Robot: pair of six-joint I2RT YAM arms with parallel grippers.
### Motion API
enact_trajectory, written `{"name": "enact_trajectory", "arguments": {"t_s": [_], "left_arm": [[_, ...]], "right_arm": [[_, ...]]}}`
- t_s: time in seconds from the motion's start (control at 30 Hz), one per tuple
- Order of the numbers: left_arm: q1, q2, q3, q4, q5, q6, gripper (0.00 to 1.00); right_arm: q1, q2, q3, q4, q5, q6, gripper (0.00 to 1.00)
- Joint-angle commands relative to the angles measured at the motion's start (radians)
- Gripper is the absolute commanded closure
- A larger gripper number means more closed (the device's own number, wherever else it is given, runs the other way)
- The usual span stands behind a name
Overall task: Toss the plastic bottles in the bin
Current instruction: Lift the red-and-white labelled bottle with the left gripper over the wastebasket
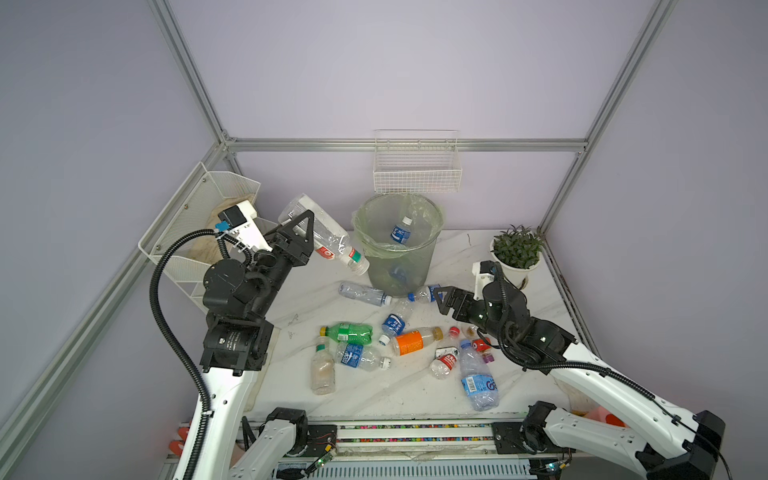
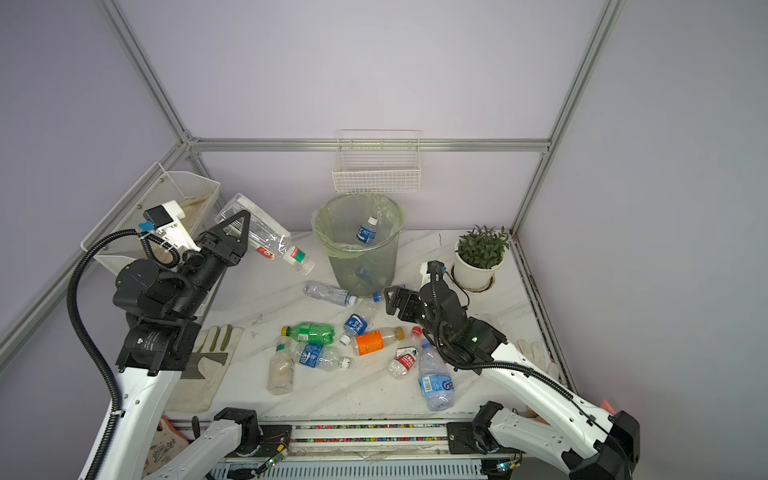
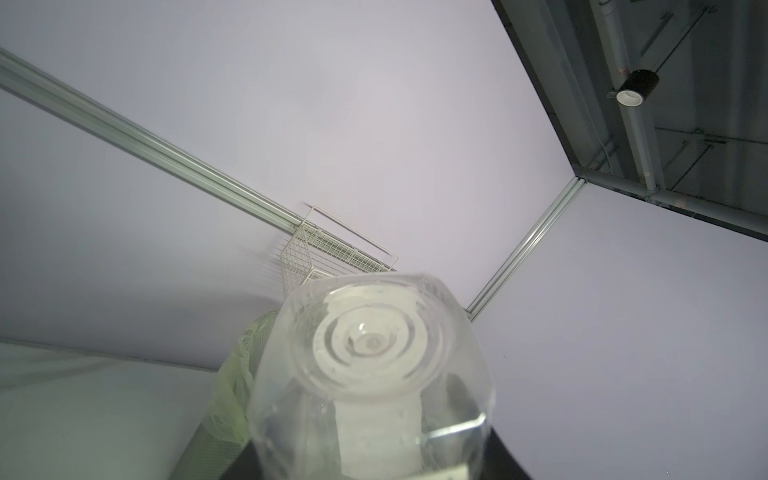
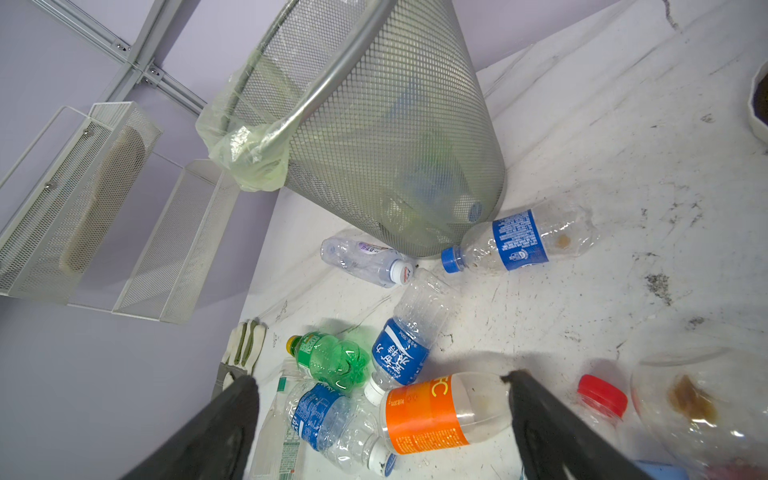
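My left gripper [image 1: 305, 227] [image 2: 243, 226] is shut on a large clear plastic bottle [image 1: 328, 241] [image 2: 270, 237] with a red label. It holds the bottle in the air, left of the bin, neck slanting down toward the rim. In the left wrist view the bottle's base [image 3: 374, 340] fills the space between the jaws. The grey mesh bin [image 1: 411, 266] [image 2: 376, 266] [image 4: 395, 124] with its pale green bag holds a blue-labelled bottle [image 1: 402, 230]. Several bottles lie on the table, among them a green one [image 1: 349, 332] [image 4: 332, 361] and an orange-labelled one [image 1: 413, 340] [image 4: 428, 415]. My right gripper [image 1: 441, 298] [image 4: 380, 382] hangs open above them, holding nothing.
A white wire basket [image 1: 417, 174] hangs on the back wall above the bin. A white mesh shelf [image 1: 199, 216] stands at the back left, behind my left arm. A potted plant [image 1: 517, 253] sits at the back right. A work glove [image 2: 216, 353] lies at the table's left edge.
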Motion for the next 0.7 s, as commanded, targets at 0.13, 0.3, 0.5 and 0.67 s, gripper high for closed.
{"name": "enact_trajectory", "arguments": {"t_s": [0.13,0.3,0.5,0.67], "left_arm": [[-0.001,-0.050,0.030,0.114,0.125,0.108,1.00],[-0.001,-0.054,0.010,0.156,0.121,0.122,1.00],[-0.003,-0.004,0.010,0.247,0.152,0.099,1.00],[-0.007,0.053,0.029,0.277,0.147,0.080,1.00]], "right_arm": [[-0.004,-0.001,-0.009,0.005,0.009,0.022,0.05],[-0.003,0.015,-0.009,0.018,0.001,0.024,0.05],[-0.004,0.014,-0.007,0.020,0.000,0.026,0.05],[-0.003,0.007,-0.007,0.013,0.002,0.026,0.05]]}}
